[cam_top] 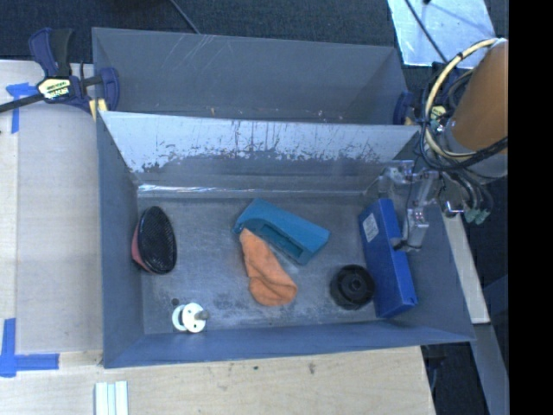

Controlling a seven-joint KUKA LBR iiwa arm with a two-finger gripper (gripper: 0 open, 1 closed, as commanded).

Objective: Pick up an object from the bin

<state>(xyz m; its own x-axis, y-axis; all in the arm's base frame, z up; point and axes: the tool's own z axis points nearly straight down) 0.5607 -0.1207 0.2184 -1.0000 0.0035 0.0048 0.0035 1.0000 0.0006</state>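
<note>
My gripper [416, 223] hangs at the bin's right side, just above the upper right edge of a long blue box [389, 266] with a white label. The box leans against the bin's right wall. A black round knob-like thing [352, 286] lies directly left of the box's lower end. The view does not show anything held in the gripper.
A blue stapler-shaped thing [282, 229] lies mid-bin with an orange cloth [266, 275] below it. A black oval brush with a red rim [155, 239] sits at the left. A small white piece [188, 317] lies near the front left corner. The arm comes in over the right rim.
</note>
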